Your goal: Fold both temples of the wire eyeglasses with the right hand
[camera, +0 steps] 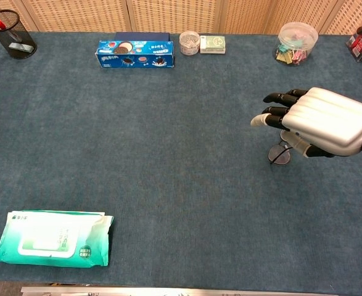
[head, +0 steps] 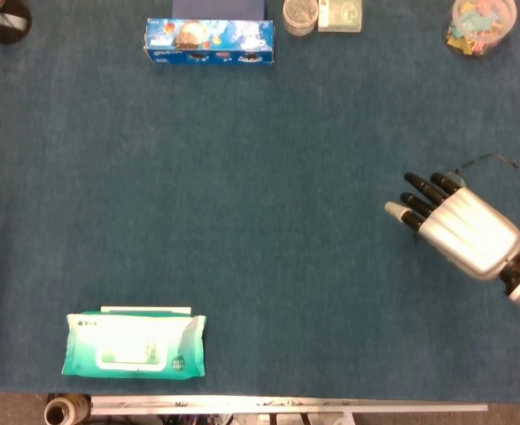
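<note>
The silver-backed right robot hand (camera: 319,121), fingers apart and holding nothing, covers the thin wire-framed eyeglasses (camera: 280,155); one temple juts toward two o'clock, seemingly unfolded.
</note>
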